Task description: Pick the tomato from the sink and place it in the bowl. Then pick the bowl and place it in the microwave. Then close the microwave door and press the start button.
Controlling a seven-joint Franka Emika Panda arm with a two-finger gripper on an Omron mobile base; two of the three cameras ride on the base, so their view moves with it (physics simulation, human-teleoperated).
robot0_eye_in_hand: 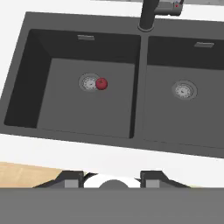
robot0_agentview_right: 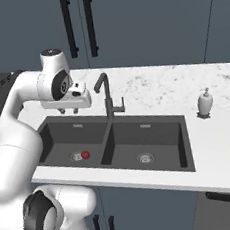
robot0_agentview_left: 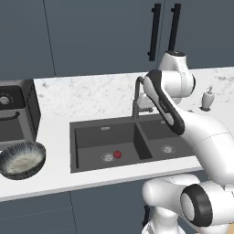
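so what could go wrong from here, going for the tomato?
1. The tomato is small and round and rests right against the drain in the left basin; a slightly off grasp could nudge it so it rolls away.
2. The hand hangs above that basin close to the tap; a careless descent might clip it or the sink wall.
3. The bowl sits at the counter's front edge, so a hard drop could shift it.

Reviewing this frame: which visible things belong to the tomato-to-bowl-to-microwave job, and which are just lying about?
Job things:
- small round red tomato, beside the left basin's drain
- dark grey double-basin sink
- wide blue-grey streaked bowl, on the counter left of the sink

Lying about:
- white soap dispenser
- dark gooseneck tap
- blue-grey cabinet doors
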